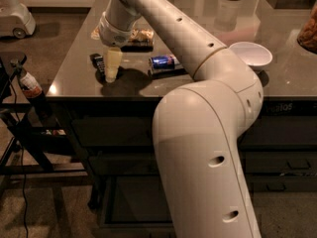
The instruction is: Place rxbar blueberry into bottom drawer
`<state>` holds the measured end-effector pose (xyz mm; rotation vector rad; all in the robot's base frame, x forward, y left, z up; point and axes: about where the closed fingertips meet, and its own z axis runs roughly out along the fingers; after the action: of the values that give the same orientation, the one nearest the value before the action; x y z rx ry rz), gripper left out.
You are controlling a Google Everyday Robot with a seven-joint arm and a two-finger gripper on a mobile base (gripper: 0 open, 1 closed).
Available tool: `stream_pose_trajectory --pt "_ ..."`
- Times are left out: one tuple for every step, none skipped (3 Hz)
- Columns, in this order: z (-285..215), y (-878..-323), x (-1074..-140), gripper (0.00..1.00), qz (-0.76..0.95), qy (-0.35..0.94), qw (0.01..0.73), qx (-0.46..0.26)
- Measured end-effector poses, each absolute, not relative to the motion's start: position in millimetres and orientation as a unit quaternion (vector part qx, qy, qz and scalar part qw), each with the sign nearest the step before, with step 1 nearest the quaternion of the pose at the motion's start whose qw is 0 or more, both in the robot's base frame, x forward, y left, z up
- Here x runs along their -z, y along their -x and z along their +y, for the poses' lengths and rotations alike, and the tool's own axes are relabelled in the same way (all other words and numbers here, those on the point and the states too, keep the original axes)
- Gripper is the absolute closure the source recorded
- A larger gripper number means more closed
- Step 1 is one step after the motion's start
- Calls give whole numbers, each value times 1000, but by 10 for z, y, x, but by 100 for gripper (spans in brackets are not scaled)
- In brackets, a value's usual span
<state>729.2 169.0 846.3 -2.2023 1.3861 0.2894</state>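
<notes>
The rxbar blueberry [97,61] is a small dark bar lying on the dark tabletop [74,73] near its front left corner. My gripper [112,68] points down at the table right beside the bar, on its right, and partly hides it. The bottom drawer [130,202] stands pulled out low under the table, showing a dark flat interior, and my arm's large white body hides much of it.
A blue-and-silver can [163,62] lies on its side right of the gripper. A brownish crinkly packet [139,34] lies behind it. A white bowl [250,54] sits at the right. A dark stand with a bottle [29,83] is left of the table.
</notes>
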Motion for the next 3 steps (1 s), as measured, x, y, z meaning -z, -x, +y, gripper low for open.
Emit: stream_pose_trajectory --pt "1690 -7292 -8463 19 511 813 259 -107" --pt "1691 -7292 -8462 43 511 813 259 -107" --pt "1691 -7292 -8462 65 511 813 259 -107"
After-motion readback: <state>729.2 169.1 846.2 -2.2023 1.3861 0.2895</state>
